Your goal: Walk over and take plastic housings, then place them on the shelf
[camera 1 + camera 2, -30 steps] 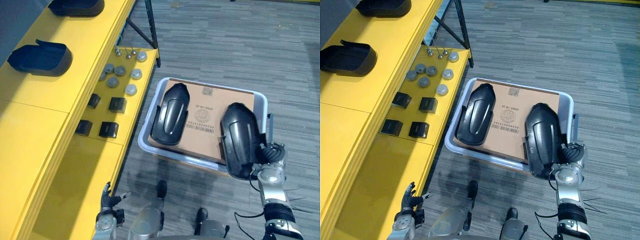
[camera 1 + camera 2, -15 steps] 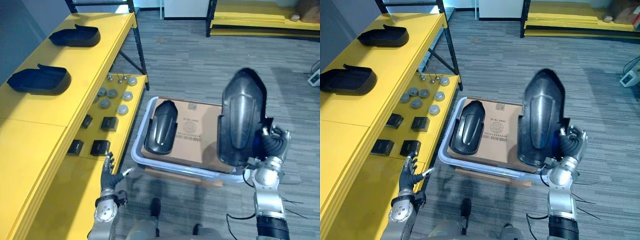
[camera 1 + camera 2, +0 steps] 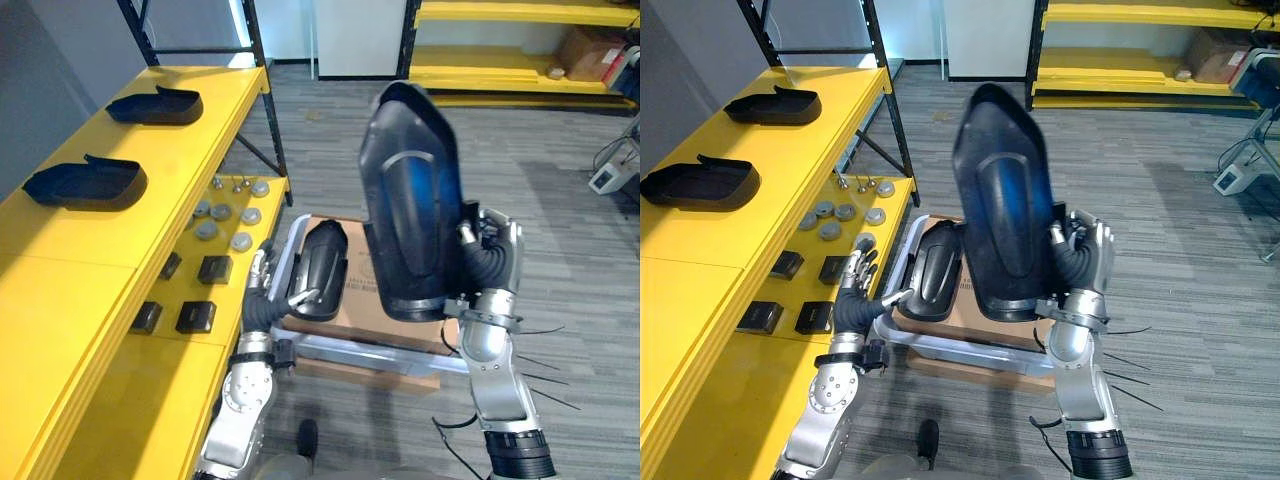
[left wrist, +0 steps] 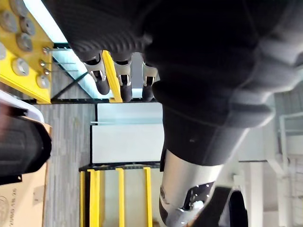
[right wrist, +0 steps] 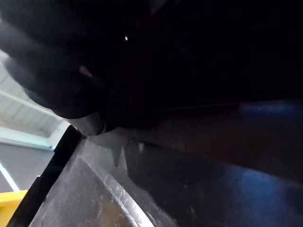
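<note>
Fingers of the right hand (image 3: pixel 488 262) clench the tall housing (image 3: pixel 410 200) low down, its bulk above them, so it may tip out; the left hand (image 3: pixel 852 300) hangs released.

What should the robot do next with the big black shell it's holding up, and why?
Probably swing the plastic housing left toward the yellow shelf: the right hand has its fingers curled round it, held clear of the bin, and the shelf top has bare space.
</note>
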